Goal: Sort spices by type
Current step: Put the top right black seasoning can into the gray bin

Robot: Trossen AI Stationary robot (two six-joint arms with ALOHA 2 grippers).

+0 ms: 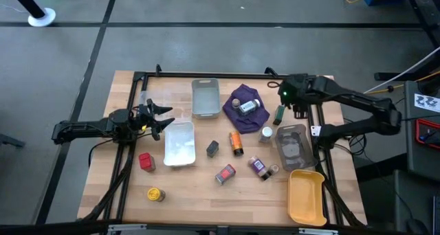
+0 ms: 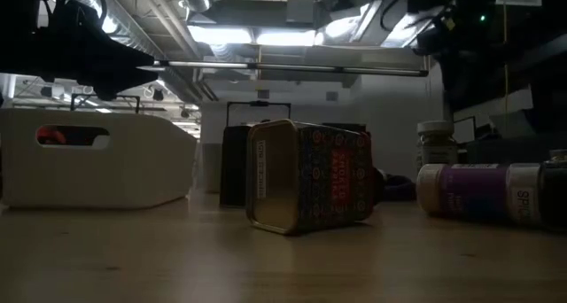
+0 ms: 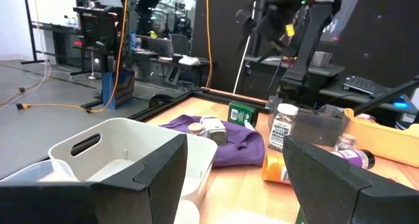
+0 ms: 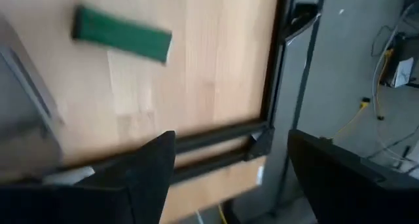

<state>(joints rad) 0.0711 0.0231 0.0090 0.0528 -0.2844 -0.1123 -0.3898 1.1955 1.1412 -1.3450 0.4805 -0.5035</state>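
Note:
Several spices lie about the table: a red tin (image 1: 146,161), a yellow jar (image 1: 155,193), a patterned red tin (image 1: 225,174) on its side, a purple-labelled jar (image 1: 260,168), an orange jar (image 1: 236,143), a dark grey tin (image 1: 212,148), a white-capped jar (image 1: 266,133), a green tin (image 1: 279,113), and a jar (image 1: 249,106) on the purple cloth (image 1: 237,97). My left gripper (image 1: 163,118) is open and empty at the far left corner of the white tray (image 1: 180,144), which also shows in the left wrist view (image 3: 118,145). My right gripper (image 1: 297,104) is open and empty near the table's far right edge, beside the green tin (image 4: 121,33).
A grey tray (image 1: 205,97) stands at the far middle, a clear tray (image 1: 292,147) at the right, and a yellow tray (image 1: 306,196) at the near right corner. A black frame rail (image 4: 216,142) runs along the table's edge below my right gripper.

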